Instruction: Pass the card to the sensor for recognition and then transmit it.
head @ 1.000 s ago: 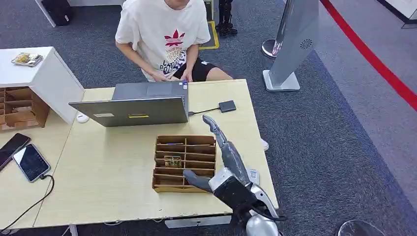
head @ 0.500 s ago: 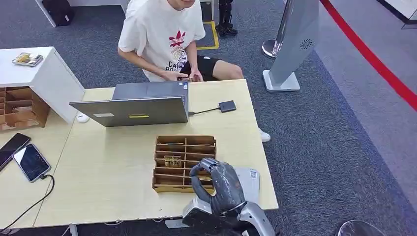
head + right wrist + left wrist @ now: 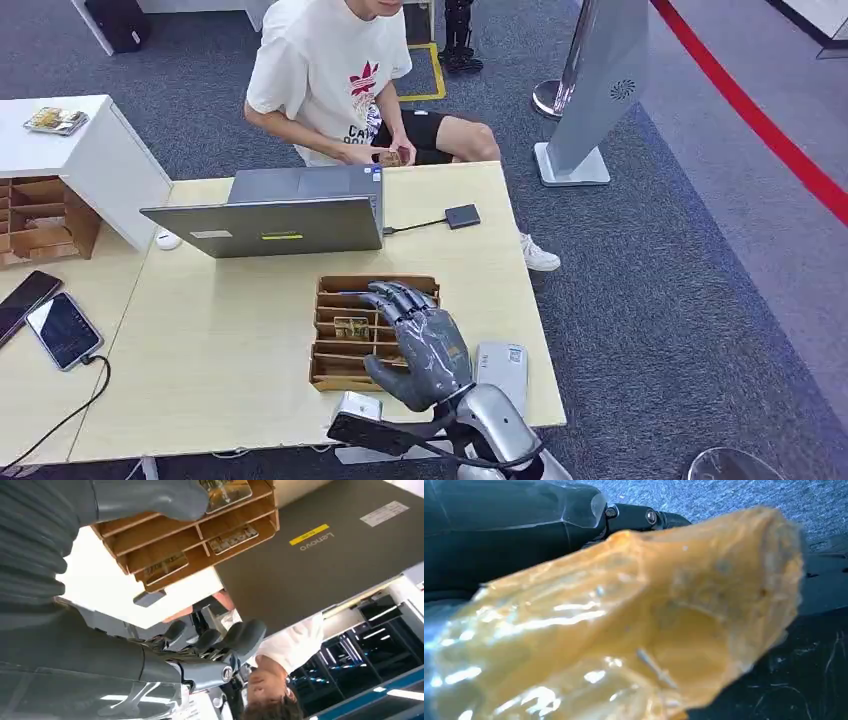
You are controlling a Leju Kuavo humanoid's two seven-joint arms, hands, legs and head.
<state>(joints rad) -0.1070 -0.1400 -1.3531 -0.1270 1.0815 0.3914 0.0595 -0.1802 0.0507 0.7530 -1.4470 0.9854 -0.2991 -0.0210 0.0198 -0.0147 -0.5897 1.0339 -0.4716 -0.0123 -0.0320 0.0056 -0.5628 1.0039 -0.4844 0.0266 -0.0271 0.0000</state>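
Right hand [image 3: 420,345] near Lenovo laptop [image 3: 265,225]

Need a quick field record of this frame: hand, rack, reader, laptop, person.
right hand: over the wooden card rack, fingers spread, holding nothing
card rack: on the table, near edge, cards in several slots
grey reader: flat on the table beside the rack, to the right of the hand
laptop: open, back toward the robot, behind the rack
person: seated behind the table, holding something small
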